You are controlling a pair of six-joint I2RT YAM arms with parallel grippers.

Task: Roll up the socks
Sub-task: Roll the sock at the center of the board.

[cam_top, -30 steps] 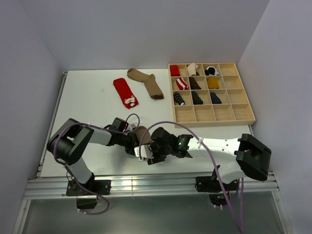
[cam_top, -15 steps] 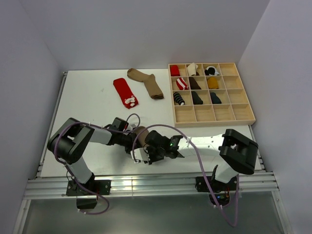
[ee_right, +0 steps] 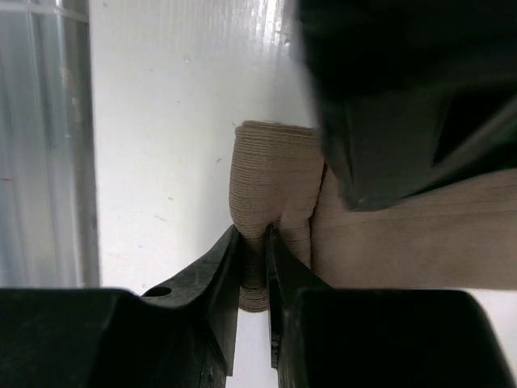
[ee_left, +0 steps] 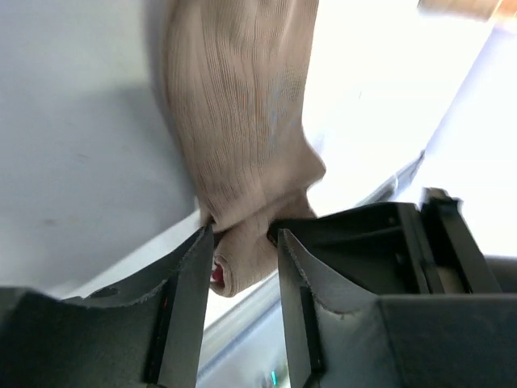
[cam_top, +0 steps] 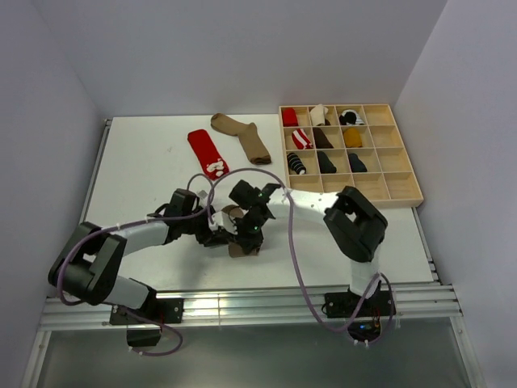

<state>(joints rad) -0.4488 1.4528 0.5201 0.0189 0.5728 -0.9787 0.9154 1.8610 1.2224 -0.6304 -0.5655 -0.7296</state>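
Note:
A tan sock (cam_top: 239, 244) lies partly rolled near the table's front, between the two grippers. My right gripper (ee_right: 252, 230) is shut on a folded edge of this tan sock (ee_right: 275, 178), pinching the fabric thin between its fingers. My left gripper (ee_left: 242, 234) stands open, with the sock's (ee_left: 242, 121) rounded end, showing a bit of red, loose between its fingers. In the top view the left gripper (cam_top: 220, 236) and the right gripper (cam_top: 249, 229) meet over the sock. A red sock (cam_top: 208, 153) and a brown sock (cam_top: 242, 137) lie flat at the back.
A wooden compartment tray (cam_top: 396, 187) stands at the back right, with several rolled socks in its upper cells. The table's front edge and metal rail (cam_top: 242, 305) run close below the grippers. Purple cables loop over both arms.
My right arm has swung in from the right and its gripper has shut on the tan sock. The left gripper's fingers have opened off the sock.

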